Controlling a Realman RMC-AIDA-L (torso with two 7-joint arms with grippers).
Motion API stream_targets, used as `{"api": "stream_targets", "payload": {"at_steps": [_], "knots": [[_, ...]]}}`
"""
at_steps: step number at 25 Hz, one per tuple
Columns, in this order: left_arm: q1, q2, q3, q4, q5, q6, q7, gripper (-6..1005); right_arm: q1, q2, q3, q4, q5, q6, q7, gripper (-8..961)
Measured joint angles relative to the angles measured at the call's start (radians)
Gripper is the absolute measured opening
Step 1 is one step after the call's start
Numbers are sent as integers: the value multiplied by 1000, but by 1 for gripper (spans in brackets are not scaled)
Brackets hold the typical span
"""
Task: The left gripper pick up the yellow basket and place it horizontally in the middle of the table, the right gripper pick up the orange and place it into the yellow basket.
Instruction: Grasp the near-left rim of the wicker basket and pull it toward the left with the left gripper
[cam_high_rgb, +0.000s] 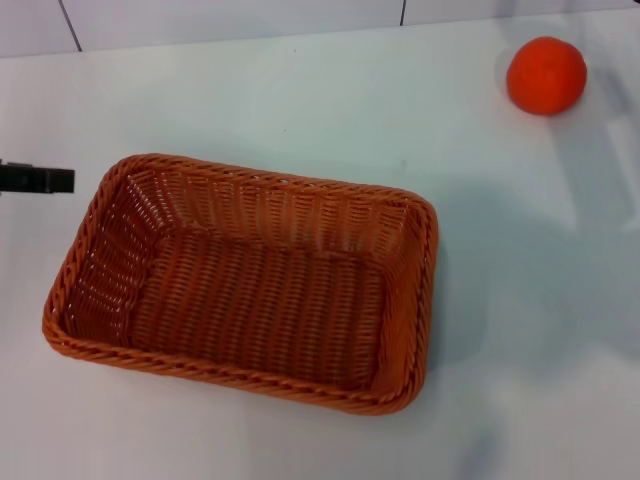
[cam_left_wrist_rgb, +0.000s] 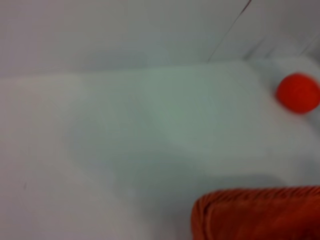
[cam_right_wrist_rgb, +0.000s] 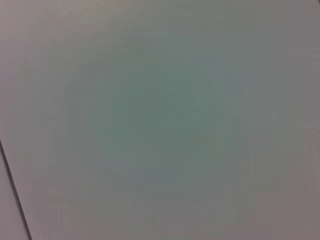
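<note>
The yellow basket (cam_high_rgb: 250, 285), orange-brown woven wicker, lies flat and empty in the middle of the white table (cam_high_rgb: 300, 90). Its corner also shows in the left wrist view (cam_left_wrist_rgb: 255, 215). The left gripper (cam_high_rgb: 38, 179) is a slim black jaw at the left edge of the head view, just left of the basket's far left corner and apart from it. The orange (cam_high_rgb: 546, 75) sits on the table at the far right, well away from the basket; it also shows in the left wrist view (cam_left_wrist_rgb: 298, 93). The right gripper is out of view.
The table's far edge meets a pale tiled wall (cam_high_rgb: 230, 20) with dark seams. The right wrist view shows only a plain pale surface (cam_right_wrist_rgb: 160, 120) with one dark seam. A soft shadow lies on the table at the right (cam_high_rgb: 590, 240).
</note>
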Motion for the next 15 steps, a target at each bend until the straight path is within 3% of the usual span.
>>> {"api": "stream_targets", "payload": {"at_steps": [8, 15], "knots": [[-81, -53, 16, -2, 195, -8, -101, 733, 1, 0, 1, 1, 0, 1, 0, 927], [-107, -70, 29, -20, 222, -11, -137, 732, -1, 0, 2, 2, 0, 10, 0, 926]]}}
